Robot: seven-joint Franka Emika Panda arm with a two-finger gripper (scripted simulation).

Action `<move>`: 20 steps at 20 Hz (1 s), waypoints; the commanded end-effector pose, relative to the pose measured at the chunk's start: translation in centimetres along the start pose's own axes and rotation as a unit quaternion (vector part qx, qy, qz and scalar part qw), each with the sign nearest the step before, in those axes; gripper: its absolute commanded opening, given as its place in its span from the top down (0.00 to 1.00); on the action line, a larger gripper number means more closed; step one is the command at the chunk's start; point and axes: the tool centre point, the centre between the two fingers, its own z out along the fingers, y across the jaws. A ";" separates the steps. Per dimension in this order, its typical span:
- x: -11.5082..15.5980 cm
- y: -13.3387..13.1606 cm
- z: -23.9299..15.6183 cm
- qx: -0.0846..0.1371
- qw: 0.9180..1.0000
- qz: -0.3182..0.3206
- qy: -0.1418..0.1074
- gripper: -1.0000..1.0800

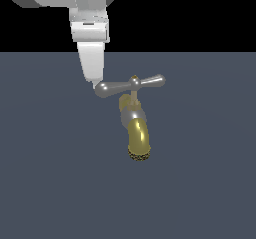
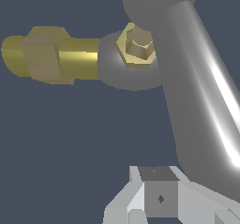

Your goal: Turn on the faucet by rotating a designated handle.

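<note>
The faucet (image 1: 136, 120) stands on the dark floor, its brass curved spout (image 1: 139, 137) ending in a dark mesh tip toward the camera. The silver crossbar handle (image 1: 131, 84) sits on top with a small brass knob at its centre. My gripper (image 1: 94, 82) comes down from above with its white fingers together, empty, and its tip is against the bulb of the handle arm on the exterior view's left. In the wrist view the handle arm (image 2: 201, 101) runs large right beside my gripper (image 2: 159, 192), with a brass hex nut and the faucet's brass pipe (image 2: 47, 54) beyond.
The dark grey floor (image 1: 50, 183) stretches flat around the faucet, with nothing else standing on it in view. My arm's white wrist body (image 1: 90, 30) hangs above the handle on the exterior view's left.
</note>
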 end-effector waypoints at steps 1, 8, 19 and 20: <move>0.2 1.1 0.0 -0.003 1.000 0.002 0.001 1.00; -0.1 3.2 0.0 -0.003 1.000 0.002 0.001 1.00; 1.5 5.2 -0.1 -0.001 1.000 0.000 0.000 1.00; 1.7 5.5 -0.1 -0.001 1.000 0.000 0.000 1.00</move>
